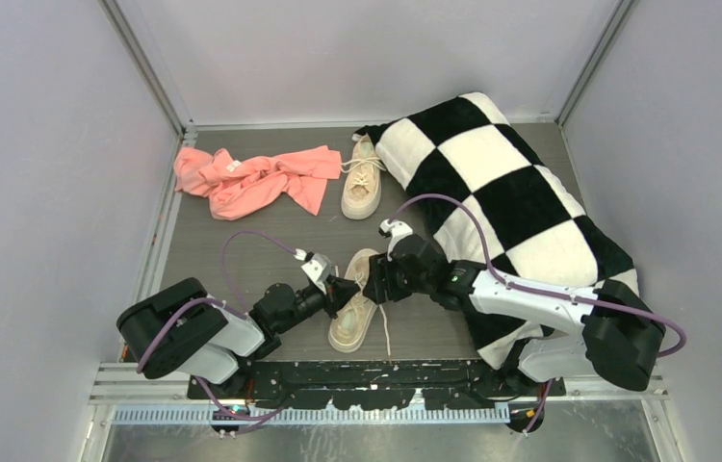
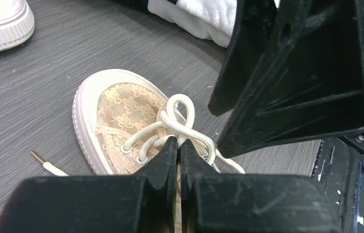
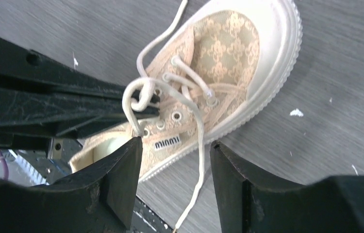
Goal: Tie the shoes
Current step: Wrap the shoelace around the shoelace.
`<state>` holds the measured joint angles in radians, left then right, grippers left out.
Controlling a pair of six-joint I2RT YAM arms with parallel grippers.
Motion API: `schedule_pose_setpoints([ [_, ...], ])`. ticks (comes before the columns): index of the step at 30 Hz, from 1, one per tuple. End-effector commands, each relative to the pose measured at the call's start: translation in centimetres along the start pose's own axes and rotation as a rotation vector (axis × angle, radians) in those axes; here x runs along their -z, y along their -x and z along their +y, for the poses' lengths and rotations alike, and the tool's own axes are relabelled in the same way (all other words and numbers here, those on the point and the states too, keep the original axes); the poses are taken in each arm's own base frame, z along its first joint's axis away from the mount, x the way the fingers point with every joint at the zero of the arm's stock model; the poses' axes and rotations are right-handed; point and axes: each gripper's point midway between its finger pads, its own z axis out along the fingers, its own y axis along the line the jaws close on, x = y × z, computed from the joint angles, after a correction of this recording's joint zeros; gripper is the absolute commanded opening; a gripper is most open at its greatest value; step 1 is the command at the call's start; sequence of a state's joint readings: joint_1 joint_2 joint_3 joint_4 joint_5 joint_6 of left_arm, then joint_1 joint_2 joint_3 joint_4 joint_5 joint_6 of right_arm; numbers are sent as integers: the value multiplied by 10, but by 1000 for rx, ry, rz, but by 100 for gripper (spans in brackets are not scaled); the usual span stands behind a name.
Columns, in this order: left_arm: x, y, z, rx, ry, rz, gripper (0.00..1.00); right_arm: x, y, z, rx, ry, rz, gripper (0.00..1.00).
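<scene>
Where the two arms meet: over the near shoe (image 1: 351, 316), which sits sole down on the grey table (image 1: 193, 226), just left of the pillow (image 1: 502, 197).
Near shoe, upper: beige patterned fabric, pale cap and thick pale sole; its lace (image 2: 180, 109) is threaded through the eyelets and drawn up into a small loop above the tongue.
Left gripper (image 2: 179, 145): reaches in from the left. Fingers are pressed together with only a hairline gap, and the lace loop is pinched at their tips.
Right gripper (image 3: 176, 150): reaches in from the right, just beside the left one. Fingers (image 3: 122, 170) are spread wide and hold nothing. They stand over the side of the near shoe, and one free run of lace hangs down between them.
Loose lace end: lies on the table beside the sole, tip visible in the left wrist view.
Far shoe (image 1: 362, 178): at the far side, well apart from both grippers, between the pink cloth (image 1: 256, 180) on its left and the pillow on its right.
Far shoe, lace: whether it is tied cannot be told.
</scene>
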<state>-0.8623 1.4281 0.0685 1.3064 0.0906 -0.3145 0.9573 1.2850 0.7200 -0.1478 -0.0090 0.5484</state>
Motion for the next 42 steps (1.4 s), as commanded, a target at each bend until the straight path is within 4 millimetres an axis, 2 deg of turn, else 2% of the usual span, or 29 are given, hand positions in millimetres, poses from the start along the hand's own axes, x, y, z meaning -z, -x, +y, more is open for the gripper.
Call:
schedule_pose_setpoints([
  [1, -3, 21, -3, -11, -14, -83, 0, -6, 43, 16, -5, 43, -160, 59],
  [9, -3, 21, 0, -12, 2, -81, 0, -15, 50, 17, -24, 71, -197, 63],
  [17, -5, 23, 1, -10, 11, -76, 0, -18, 51, 14, -88, 134, -196, 60],
  [23, -6, 26, 1, -11, 14, -79, 0, -3, 50, 26, -91, 207, -162, 63],
  [28, -5, 26, 1, -14, 17, -70, 0, 10, 65, 17, -121, 188, -227, 66],
  [31, -4, 26, 1, -18, 22, -66, 0, 12, 79, 12, -173, 190, -265, 58],
  [34, -3, 27, 1, -21, 23, -63, 0, 7, 85, 18, -179, 207, -249, 42],
  [39, -1, 29, 1, -32, 22, -60, 0, -2, 84, 23, -171, 230, -213, 32],
  [42, -1, 29, -2, -49, 1, -57, 0, -6, 80, 23, -174, 229, -190, 30],
])
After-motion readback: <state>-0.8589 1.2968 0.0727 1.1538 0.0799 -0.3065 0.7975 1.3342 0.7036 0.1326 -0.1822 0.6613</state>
